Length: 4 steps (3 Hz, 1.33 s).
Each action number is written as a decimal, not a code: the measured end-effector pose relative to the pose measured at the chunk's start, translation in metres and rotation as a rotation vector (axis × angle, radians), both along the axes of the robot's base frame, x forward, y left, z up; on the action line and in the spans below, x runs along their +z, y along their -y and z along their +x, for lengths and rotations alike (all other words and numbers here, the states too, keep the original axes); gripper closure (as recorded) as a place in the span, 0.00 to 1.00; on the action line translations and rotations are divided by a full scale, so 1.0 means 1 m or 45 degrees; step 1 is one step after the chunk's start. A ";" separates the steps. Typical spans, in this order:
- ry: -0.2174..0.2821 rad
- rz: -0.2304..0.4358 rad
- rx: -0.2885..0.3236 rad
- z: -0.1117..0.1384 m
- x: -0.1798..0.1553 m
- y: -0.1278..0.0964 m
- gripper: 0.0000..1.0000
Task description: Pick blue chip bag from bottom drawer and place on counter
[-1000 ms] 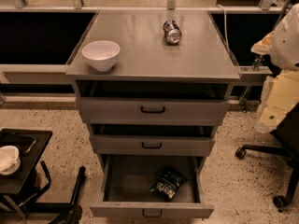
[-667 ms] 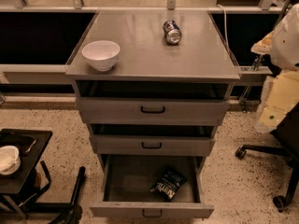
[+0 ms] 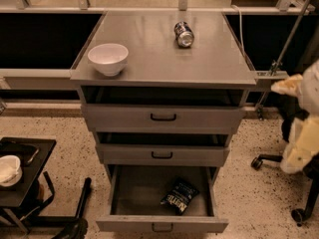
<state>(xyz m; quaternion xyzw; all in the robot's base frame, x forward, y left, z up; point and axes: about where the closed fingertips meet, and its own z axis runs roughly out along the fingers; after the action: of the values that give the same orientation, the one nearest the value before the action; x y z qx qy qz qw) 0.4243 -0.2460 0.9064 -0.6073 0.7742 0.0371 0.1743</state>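
Only the arm (image 3: 301,133) has shifted since a second ago. Its pale bulk at the right edge sits lower and further out of view than it did, while the cabinet and everything on it stay put. We'd guess the reach hasn't really started, so the whole pick is still ahead of us.

As far as we can make out, the gripper (image 3: 287,85) is the pale tip poking left at about the height of the top drawer, well apart from the bag. It's wide open.

Meanwhile the blue chip bag (image 3: 179,196) lies flat on the floor of the bottom drawer (image 3: 162,225), which is pulled open. It sits right of centre and toward the front. Its long axis runs diagonally, back-right to front-left, with the white lettering down at the front-left end.

Up on the counter (image 3: 159,68) we've got a white bowl (image 3: 107,59) on the left and a can (image 3: 184,34) on its side near the back.
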 end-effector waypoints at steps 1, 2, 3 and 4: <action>-0.092 0.152 0.018 -0.026 -0.088 0.032 0.00; -0.239 0.173 0.086 -0.045 -0.185 0.036 0.00; -0.362 0.094 0.170 -0.051 -0.280 0.031 0.00; -0.339 0.041 0.197 -0.033 -0.335 0.019 0.00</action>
<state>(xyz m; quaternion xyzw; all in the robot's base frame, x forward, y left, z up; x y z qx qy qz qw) 0.3913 -0.2647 0.5710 -0.6521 0.7405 0.1431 0.0766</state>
